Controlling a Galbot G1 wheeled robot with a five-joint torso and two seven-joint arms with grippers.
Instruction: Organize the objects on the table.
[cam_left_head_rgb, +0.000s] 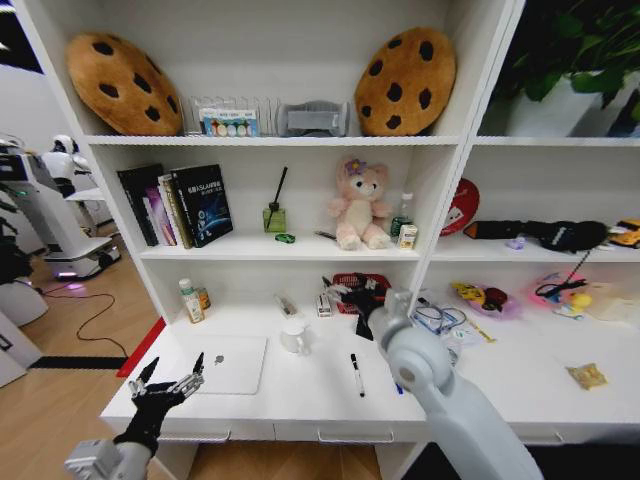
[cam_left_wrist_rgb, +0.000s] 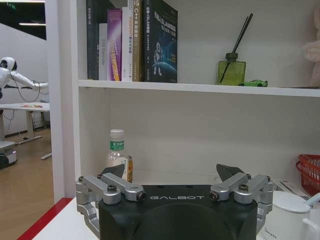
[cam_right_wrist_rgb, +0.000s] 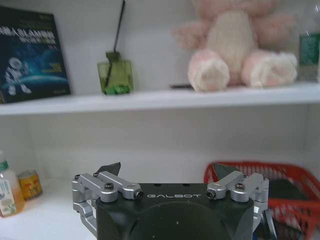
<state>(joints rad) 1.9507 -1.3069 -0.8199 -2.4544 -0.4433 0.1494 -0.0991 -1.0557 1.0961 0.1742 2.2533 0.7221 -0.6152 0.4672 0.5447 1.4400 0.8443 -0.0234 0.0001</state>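
Observation:
A silver laptop (cam_left_head_rgb: 228, 362) lies shut on the front left of the white table (cam_left_head_rgb: 320, 400). A black pen (cam_left_head_rgb: 357, 374) lies near the middle, behind it a white mug (cam_left_head_rgb: 294, 336). The tiny green toy car (cam_left_head_rgb: 285, 238) sits on the middle shelf by a green reed diffuser (cam_left_wrist_rgb: 231, 71). My left gripper (cam_left_head_rgb: 173, 368) hovers open at the laptop's left edge, empty. My right gripper (cam_left_head_rgb: 356, 303) is open and empty above the table's back, in front of a red basket (cam_right_wrist_rgb: 280, 195). A small jar (cam_right_wrist_rgb: 29, 184) stands beside a bottle (cam_left_wrist_rgb: 116, 150).
Books (cam_left_head_rgb: 180, 205) and a pink plush bear (cam_left_head_rgb: 355, 205) occupy the middle shelf, cookie cushions (cam_left_head_rgb: 405, 80) the top one. The right bay holds loose clutter (cam_left_head_rgb: 480, 298) and a snack bag (cam_left_head_rgb: 587, 376). Other robots (cam_left_head_rgb: 50, 210) stand on the floor at left.

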